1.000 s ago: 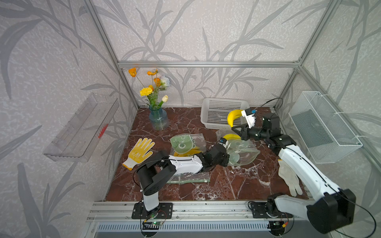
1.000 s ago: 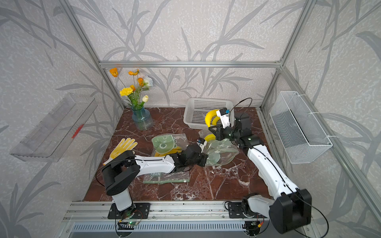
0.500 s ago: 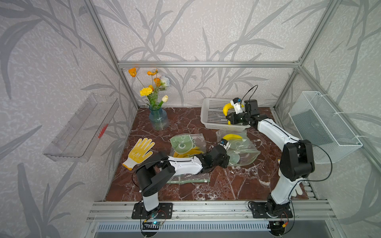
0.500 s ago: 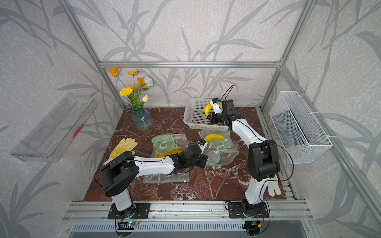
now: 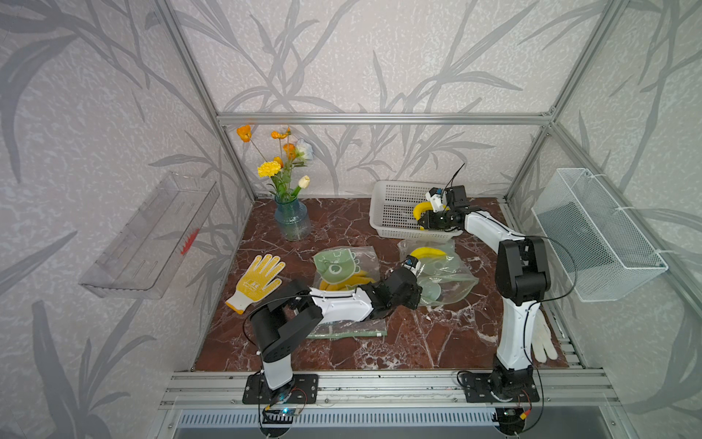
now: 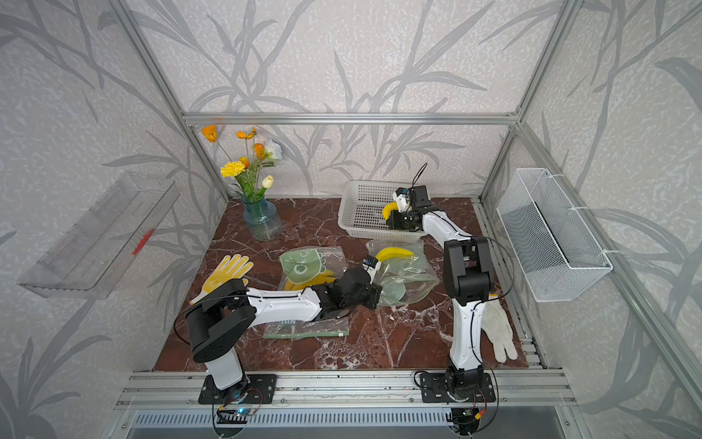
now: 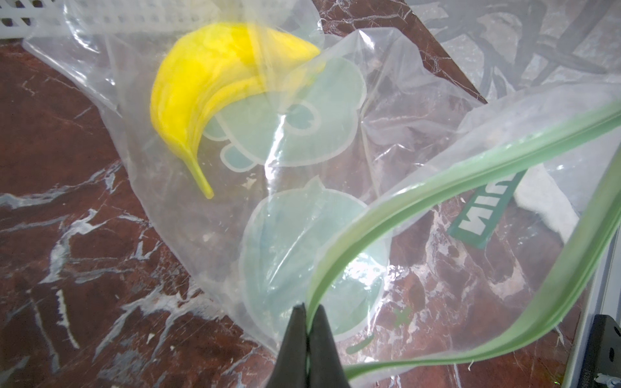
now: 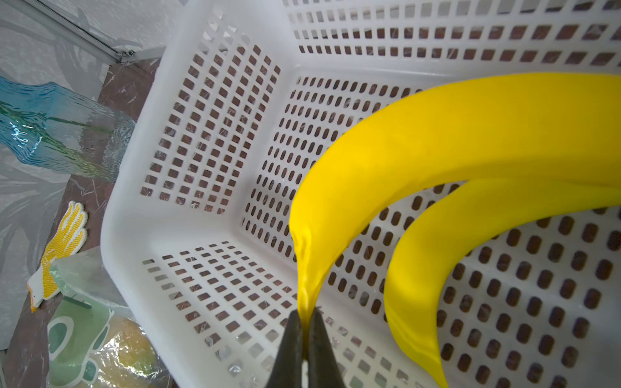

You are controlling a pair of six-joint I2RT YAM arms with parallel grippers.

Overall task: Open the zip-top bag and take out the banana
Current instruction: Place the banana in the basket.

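Held banana point(image 8: 437, 141): out of the bag, pinched at its stem tip, hanging over the inside of the white basket point(image 8: 127, 201). Whether it touches the basket floor cannot be told.
Right tool point(image 8: 305, 324): tips pressed together on that stem.
Second banana point(image 8: 447, 242): loose in the basket, just beside the held one.
Zip-top bag point(image 7: 228, 215): clear with green prints, crumpled on the bench point(image 5: 437, 334) just in front of the basket. Its mouth gapes, with the green zip strip point(image 7: 437, 179) looped wide.
Bagged banana point(image 7: 215, 80): inside the bag at its closed end, stem pointing toward the mouth.
Left tool point(image 7: 307, 324): tips clamped on the zip strip at the edge of the mouth.
Other bag point(image 5: 342, 266): green print, yellow fruit inside, lying to the left of the open bag.
Flat bag point(image 5: 345, 328): on the bench, partly under the left arm.
Yellow glove point(image 5: 258, 281): near the bench's left edge.
White glove point(image 5: 544, 336): at the right edge, behind the right arm's base.
Vase point(image 5: 291, 222): blue glass with flowers, in the far left corner.
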